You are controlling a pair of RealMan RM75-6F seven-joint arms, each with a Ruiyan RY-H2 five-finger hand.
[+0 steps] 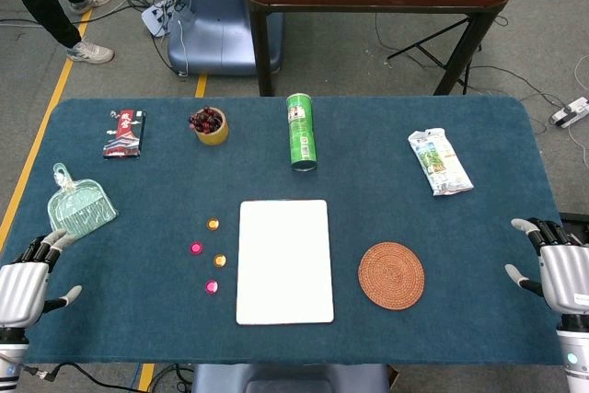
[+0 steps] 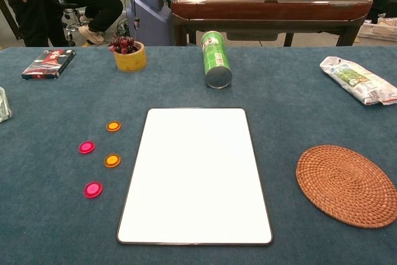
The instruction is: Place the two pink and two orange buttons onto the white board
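Blue cloth lies bare between white board (image 1: 284, 261) and woven mat (image 1: 391, 275).

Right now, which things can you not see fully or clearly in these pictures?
- Both hands: outside the chest view.
- Left hand, right hand: cut by head view edges.
- Dustpan: cut by chest view's left edge.
- Can label: too small to read.

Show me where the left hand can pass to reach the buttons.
Bare cloth lies between the left hand and the four buttons, below the dustpan. The white board is bare. The tight spot is the narrow strip between buttons and board.
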